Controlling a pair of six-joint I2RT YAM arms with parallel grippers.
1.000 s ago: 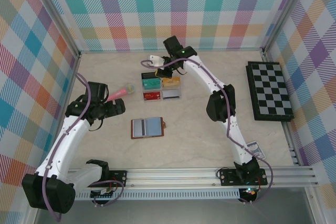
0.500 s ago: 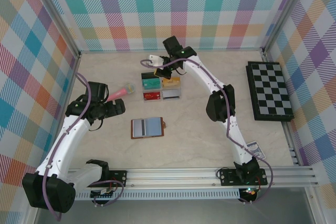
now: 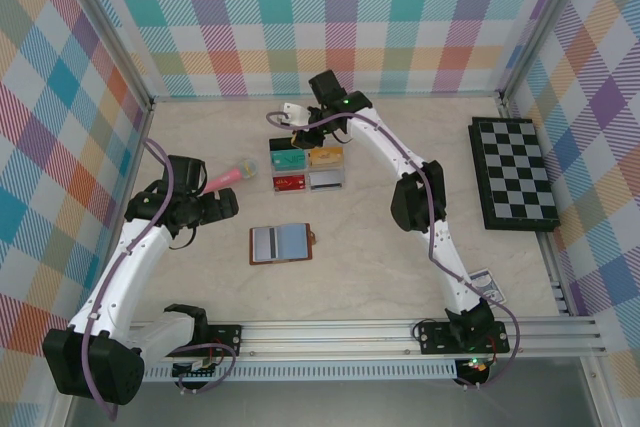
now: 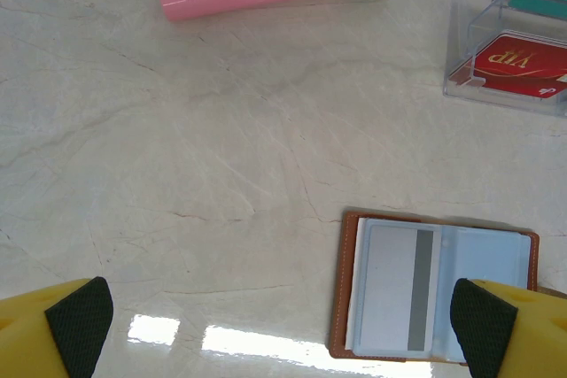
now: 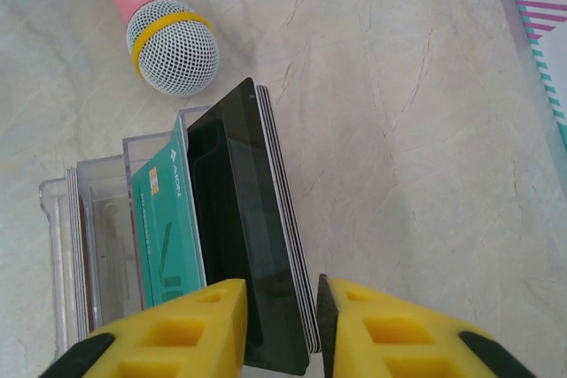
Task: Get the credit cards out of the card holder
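The brown card holder [image 3: 280,243] lies open on the table, a grey striped credit card [image 4: 399,285] in its left clear pocket. My left gripper [image 4: 283,334] hovers to its left, open wide and empty. My right gripper [image 5: 282,307] is over the far end of the clear box [image 3: 307,169]. Its jaws stand a little apart around a stack of black cards [image 5: 252,236], with a small gap at the right pad. A teal card [image 5: 168,219] stands in the neighbouring slot. Teal [image 3: 288,159], orange [image 3: 325,156], red [image 3: 289,182] and grey [image 3: 327,180] cards sit in the box.
A pink microphone [image 3: 228,175] lies left of the clear box, its mesh head [image 5: 168,46] close to the box corner. A black-and-white chessboard [image 3: 515,175] lies along the right wall. A small printed tag [image 3: 483,284] rests near the right arm's base.
The right gripper's jaws have parted slightly around the black cards and the wrist has shifted a little away from the orange card. The left arm has not moved.
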